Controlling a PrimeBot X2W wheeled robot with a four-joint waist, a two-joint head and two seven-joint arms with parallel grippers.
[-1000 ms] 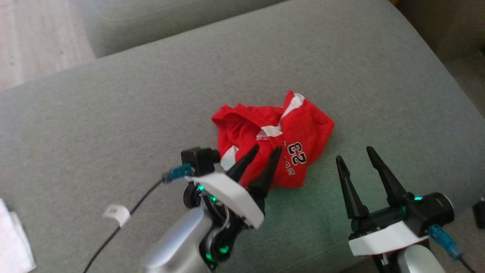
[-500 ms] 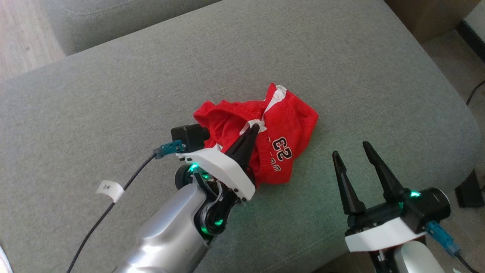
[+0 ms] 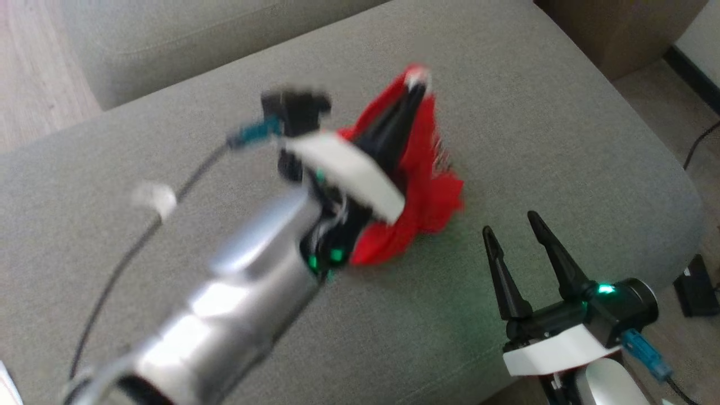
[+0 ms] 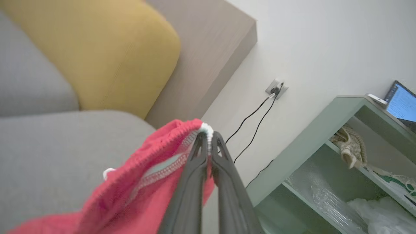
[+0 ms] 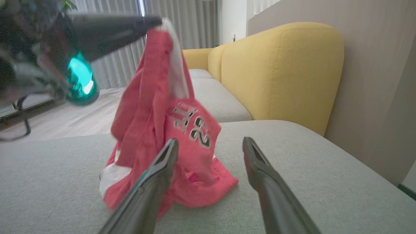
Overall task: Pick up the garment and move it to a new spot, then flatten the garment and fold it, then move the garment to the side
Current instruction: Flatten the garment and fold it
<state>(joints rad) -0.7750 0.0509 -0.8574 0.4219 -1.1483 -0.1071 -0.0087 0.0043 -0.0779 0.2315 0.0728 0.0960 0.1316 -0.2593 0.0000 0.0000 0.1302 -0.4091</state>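
- Left gripper point(image 3: 417, 90) is pinching the white-trimmed edge of the red garment point(image 3: 433, 191), with its two fingers pressed together on the cloth (blurred in the head view, sharp in the left wrist view).
- Garment is hanging from that pinch in a tall, crumpled bunch, and its lower end is resting on the gray sofa seat point(image 3: 534, 112), roughly mid-cushion.
- In the right wrist view the cloth is draping downward with a black-and-white number 23 facing the camera, and a white patch is showing near its bottom left.
- Right gripper point(image 3: 509, 223) is hovering over the seat's front part with its fingers spread wide, gripping nothing, near the garment's right side but apart from it.
- Yellow back cushion point(image 5: 279, 71) is standing behind the seat.
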